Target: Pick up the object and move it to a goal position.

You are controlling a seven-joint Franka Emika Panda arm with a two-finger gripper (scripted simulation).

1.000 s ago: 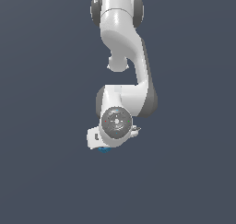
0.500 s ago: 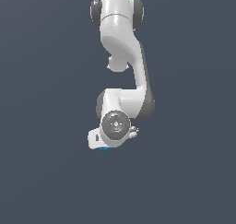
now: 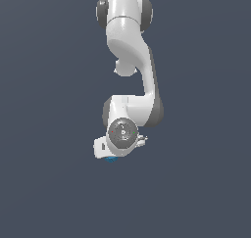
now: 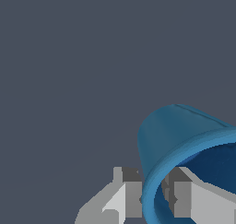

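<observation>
The bright blue cup (image 4: 177,135) fills the lower right of the wrist view, tilted, with its darker hollow facing the camera. My gripper (image 4: 154,196) is shut on the cup's wall: one grey finger (image 4: 126,195) lies outside the rim and the other sits inside it. In the exterior view the white arm hangs over the scene. My gripper (image 3: 112,156) is mostly hidden under the round wrist flange, and only a sliver of the cup (image 3: 111,159) shows below the white hand.
A plain dark grey surface (image 3: 196,193) lies all around the arm in both views. No other objects show.
The arm and hand have barely moved; the wrist flange has turned slightly. The blue cup stays in the gripper.
</observation>
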